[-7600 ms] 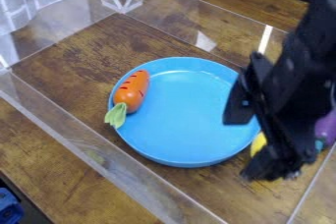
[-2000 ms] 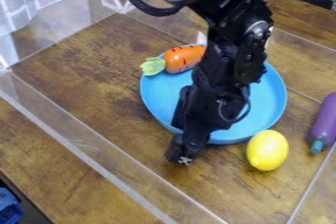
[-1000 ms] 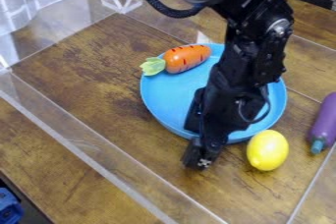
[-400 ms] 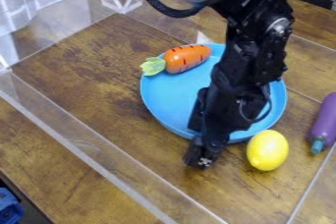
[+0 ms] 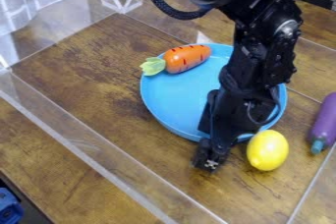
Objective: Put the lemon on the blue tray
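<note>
Camera view has the lemon sitting on the wooden table, lower right, so it's off the blue tray and just outside its near right edge. Bright yellow, kinda glossy, standing out nicely against the brown wood. Right up by it, on the left, is the black gripper, reaching down from the top of the frame and hanging over the right part of the tray. Jaws are spread wide and I can't see them pinching anything. Whether a fingertip is actually touching the lemon, can't tell from this angle, sorry.

The tray is that big round light-blue thing, partly hidden behind the gripper. On its far left edge there's an orange carrot, lying with its pale green leaves pointing left and poking out past the rim. Over on the other side, the eggplant is on the wood near the lemon, purple and cut off by the right side of the frame. Bottom left corner has some blue object, also cropped, no clue what it is.
</note>
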Controlling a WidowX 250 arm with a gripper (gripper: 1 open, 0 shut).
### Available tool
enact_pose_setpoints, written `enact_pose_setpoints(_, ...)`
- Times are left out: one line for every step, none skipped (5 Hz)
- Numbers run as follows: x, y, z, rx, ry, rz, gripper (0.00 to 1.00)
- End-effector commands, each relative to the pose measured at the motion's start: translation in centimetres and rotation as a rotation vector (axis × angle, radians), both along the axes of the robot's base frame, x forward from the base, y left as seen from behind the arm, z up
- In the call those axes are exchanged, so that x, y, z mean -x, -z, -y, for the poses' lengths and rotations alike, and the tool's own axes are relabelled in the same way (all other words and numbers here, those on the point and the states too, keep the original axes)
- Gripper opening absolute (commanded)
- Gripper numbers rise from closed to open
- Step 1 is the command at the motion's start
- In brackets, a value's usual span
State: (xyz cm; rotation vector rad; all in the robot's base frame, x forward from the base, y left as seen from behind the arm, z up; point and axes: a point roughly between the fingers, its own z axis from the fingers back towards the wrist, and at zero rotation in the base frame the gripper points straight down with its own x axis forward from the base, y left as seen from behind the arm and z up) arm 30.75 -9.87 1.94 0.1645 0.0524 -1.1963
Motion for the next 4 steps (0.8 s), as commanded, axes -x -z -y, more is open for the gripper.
enact_pose_setpoints(0.0,-0.2,1.5,0.022,0.072,0.014,1.00)
enact_pose_setpoints(-0.1,-0.1,2.0,0.032,0.105,0.016,1.00)
enact_pose_setpoints(-0.2,-0.1,3.1,0.045,0.089,0.016,1.00)
enact_pose_setpoints(-0.2,0.0,4.6,0.067,0.080,0.017,1.00)
